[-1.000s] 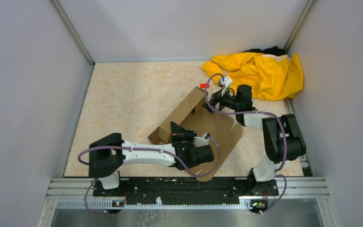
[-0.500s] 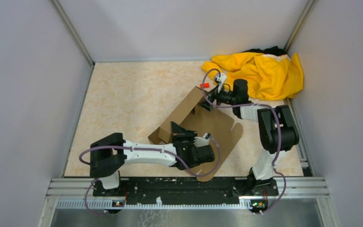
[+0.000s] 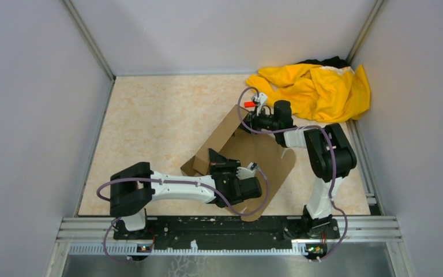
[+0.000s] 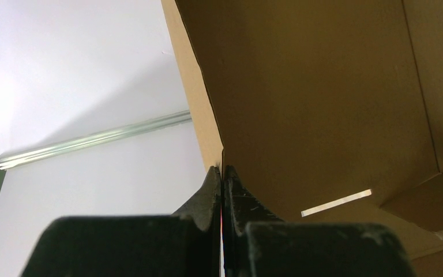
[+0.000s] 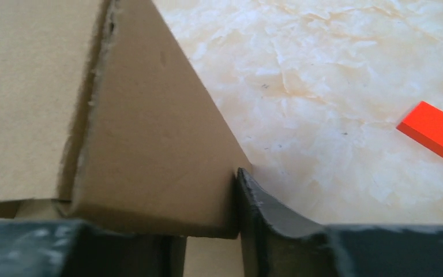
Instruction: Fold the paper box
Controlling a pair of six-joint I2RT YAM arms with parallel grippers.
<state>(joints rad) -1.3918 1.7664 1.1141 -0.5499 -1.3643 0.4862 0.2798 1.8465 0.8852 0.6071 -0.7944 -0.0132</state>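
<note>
The paper box (image 3: 265,154) is plain brown cardboard in mid-table, with one long wall (image 3: 222,135) raised and the rest lying flat. My left gripper (image 3: 214,157) is at the near end of that wall. In the left wrist view the left gripper (image 4: 222,170) is shut, its tips against a cardboard edge (image 4: 207,130). My right gripper (image 3: 254,123) is at the wall's far end. In the right wrist view a triangular flap (image 5: 150,144) fills the right gripper (image 5: 210,228), one finger (image 5: 259,210) pressed on its edge and the other hidden behind it.
A small red block (image 3: 249,104) (image 5: 435,133) lies on the marbled table just beyond the right gripper. A yellow garment (image 3: 317,89) is heaped in the far right corner. Grey walls (image 3: 46,115) close in three sides, with a metal rail (image 3: 231,228) along the near edge.
The right arm has swung left onto the far end of the raised wall, and its jaws have closed in on the flap. The left arm and the box have stayed put.
</note>
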